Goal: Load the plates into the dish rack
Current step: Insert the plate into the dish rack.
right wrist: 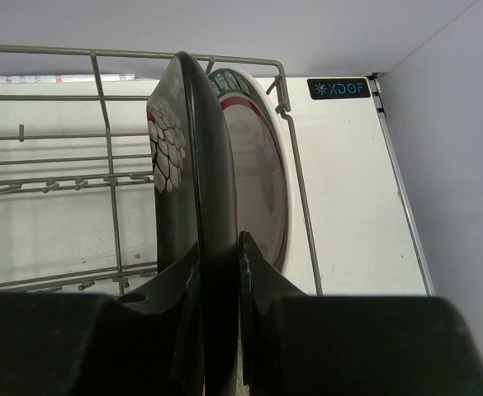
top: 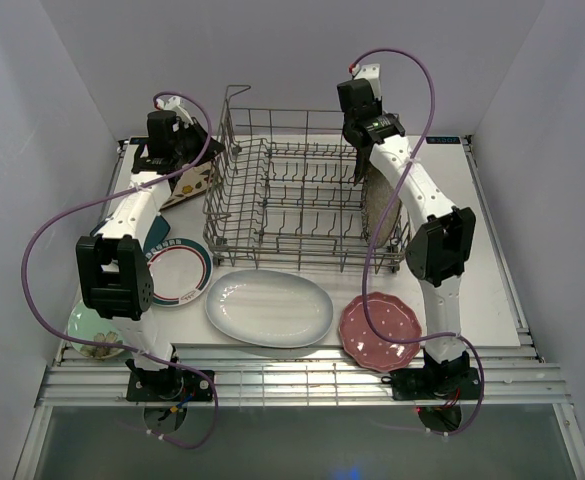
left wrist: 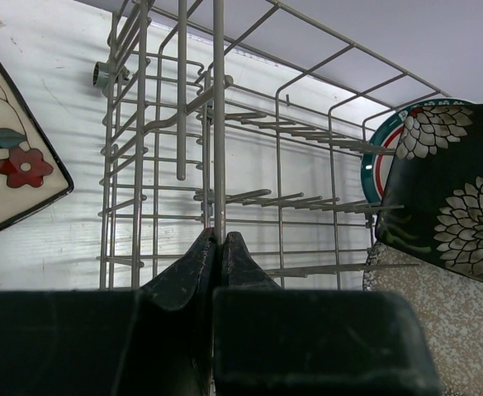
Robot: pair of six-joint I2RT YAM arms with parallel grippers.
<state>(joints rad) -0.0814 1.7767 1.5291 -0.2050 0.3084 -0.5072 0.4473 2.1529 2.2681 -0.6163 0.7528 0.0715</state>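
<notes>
The grey wire dish rack [top: 292, 205] stands mid-table. My left gripper [left wrist: 219, 237] is shut on an upright wire at the rack's left end, seen from above at the left gripper [top: 204, 150]. My right gripper [right wrist: 219, 243] is shut on the rim of a black floral plate [right wrist: 204, 148], held on edge inside the rack's right end. A teal-rimmed round plate [right wrist: 262, 165] stands just behind it, and a speckled grey plate [top: 384, 205] leans there too. On the table lie a white oval plate [top: 269, 308], a pink scalloped plate [top: 380, 330] and a cream floral square plate [left wrist: 10, 157].
Another teal-rimmed round plate [top: 177, 272] and a pale green plate [top: 97, 335] lie by the left arm's base. White walls close in on the left, the back and the right. The table's slatted front edge [top: 302, 375] runs below the plates.
</notes>
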